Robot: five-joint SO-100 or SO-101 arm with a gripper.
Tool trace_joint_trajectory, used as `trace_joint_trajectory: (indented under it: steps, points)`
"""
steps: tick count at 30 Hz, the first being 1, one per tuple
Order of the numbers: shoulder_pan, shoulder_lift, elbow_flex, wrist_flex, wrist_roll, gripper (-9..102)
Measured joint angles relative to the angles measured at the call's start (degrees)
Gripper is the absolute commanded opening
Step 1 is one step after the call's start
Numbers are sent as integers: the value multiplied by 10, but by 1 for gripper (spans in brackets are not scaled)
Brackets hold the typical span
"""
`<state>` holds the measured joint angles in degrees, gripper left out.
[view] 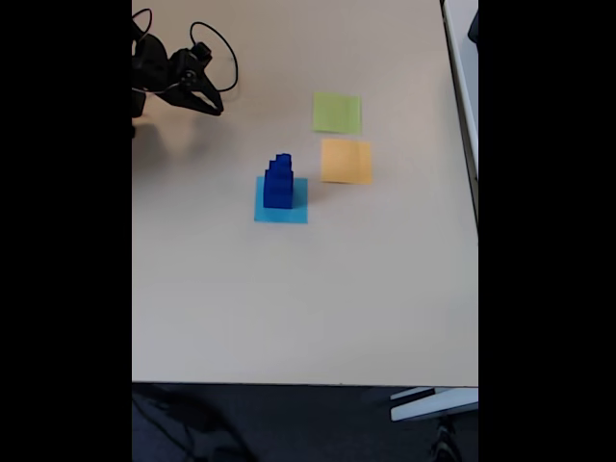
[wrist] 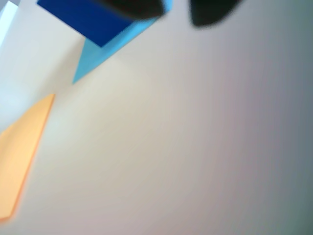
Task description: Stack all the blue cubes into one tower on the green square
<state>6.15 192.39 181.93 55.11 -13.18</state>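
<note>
The blue cubes stand as a stepped dark blue tower (view: 278, 183), largest at the bottom, on the flat light blue square (view: 281, 207), not on the green square (view: 336, 113). The green square lies bare, up and to the right of the tower in the fixed view. My gripper (view: 207, 101) hangs at the table's upper left, well apart from the tower, open with nothing between its fingers. The blurred wrist view shows a dark blue cube face (wrist: 88, 19) on the light blue square (wrist: 98, 56), with my dark fingertips (wrist: 137, 7) at the top edge.
An orange square (view: 346, 161) lies just below the green one and to the right of the tower; it also shows in the wrist view (wrist: 19, 152). The arm's black cables loop at the top left (view: 217, 48). The table's front edge (view: 304, 383) runs across the lower fixed view.
</note>
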Motion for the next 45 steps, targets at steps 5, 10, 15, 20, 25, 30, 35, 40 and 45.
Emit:
trace_joint_trajectory:
  steps: [5,10,15,20,25,30,35,40,45]
  points:
    - [0,0,0,0,0,0]
    - [0,0,0,0,0,0]
    - [0,0,0,0,0,0]
    - [0,0,0,0,0,0]
    - [0,0,0,0,0,0]
    - [0,0,0,0,0,0]
    - [0,0,0,0,0,0]
    - [0,0,0,0,0,0]
    - [4,0,0,-4,21,0]
